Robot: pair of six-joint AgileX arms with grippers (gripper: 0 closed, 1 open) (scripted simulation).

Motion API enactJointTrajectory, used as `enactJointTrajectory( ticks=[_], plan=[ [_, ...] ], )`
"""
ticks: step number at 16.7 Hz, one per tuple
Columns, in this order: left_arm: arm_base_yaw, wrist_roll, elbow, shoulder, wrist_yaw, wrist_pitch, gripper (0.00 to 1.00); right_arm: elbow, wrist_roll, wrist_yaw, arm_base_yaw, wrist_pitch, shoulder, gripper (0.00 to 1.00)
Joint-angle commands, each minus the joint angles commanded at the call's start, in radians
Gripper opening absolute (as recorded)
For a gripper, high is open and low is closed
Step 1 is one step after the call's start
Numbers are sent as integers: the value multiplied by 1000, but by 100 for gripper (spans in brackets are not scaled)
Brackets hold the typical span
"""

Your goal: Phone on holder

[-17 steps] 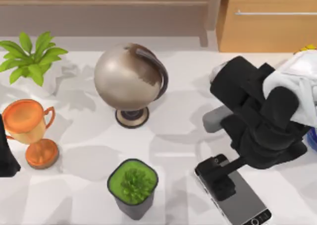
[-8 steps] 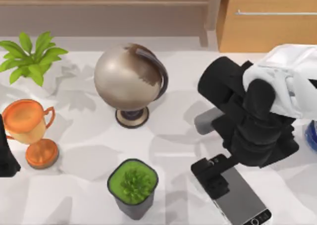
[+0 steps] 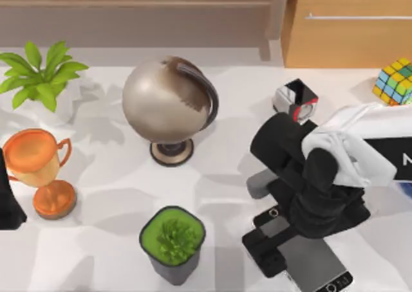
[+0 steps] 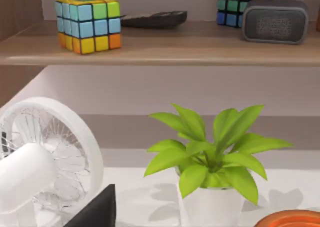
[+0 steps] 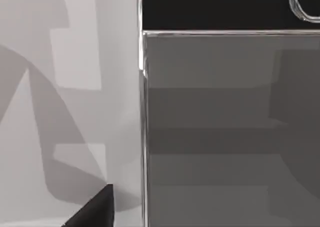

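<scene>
The phone [image 3: 318,266] lies flat near the table's front right, its grey screen up. In the right wrist view the phone [image 5: 225,127] is very close, with its silver edge and black bezel showing. My right gripper [image 3: 268,240] is low over the phone's far-left end, open, with its jaws on either side of that end. One fingertip [image 5: 97,209] stands just off the phone's edge without touching it. I cannot pick out the holder with certainty. My left gripper [image 3: 8,202] is parked at the table's left edge, open, with one fingertip [image 4: 97,212] in the left wrist view.
A small silver, black and red object [image 3: 296,101] stands behind the right arm; I cannot tell whether it is the holder. A globe [image 3: 168,102], a dark pot with a green plant [image 3: 172,239], an orange trophy [image 3: 38,170], a leafy plant [image 3: 40,73] and a colour cube [image 3: 394,81] stand around.
My right arm has swung left and towards the front, bringing its gripper lower over the phone's end. This uncovered the small silver object and the colour cube. The left arm is still.
</scene>
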Motion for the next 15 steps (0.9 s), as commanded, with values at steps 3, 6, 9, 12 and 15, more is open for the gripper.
enactJointTrajectory(
  ticks=[3, 6, 9, 12, 15],
  plan=[
    [0, 0, 0, 0, 0, 0, 100, -20, 1, 0, 1, 32, 19, 100],
    [0, 0, 0, 0, 0, 0, 100, -20, 1, 0, 1, 32, 19, 100],
    [0, 0, 0, 0, 0, 0, 100, -20, 1, 0, 1, 32, 19, 77],
    [0, 0, 0, 0, 0, 0, 100, -20, 1, 0, 1, 32, 19, 55],
    [0, 0, 0, 0, 0, 0, 100, -20, 1, 0, 1, 32, 19, 32]
  ],
)
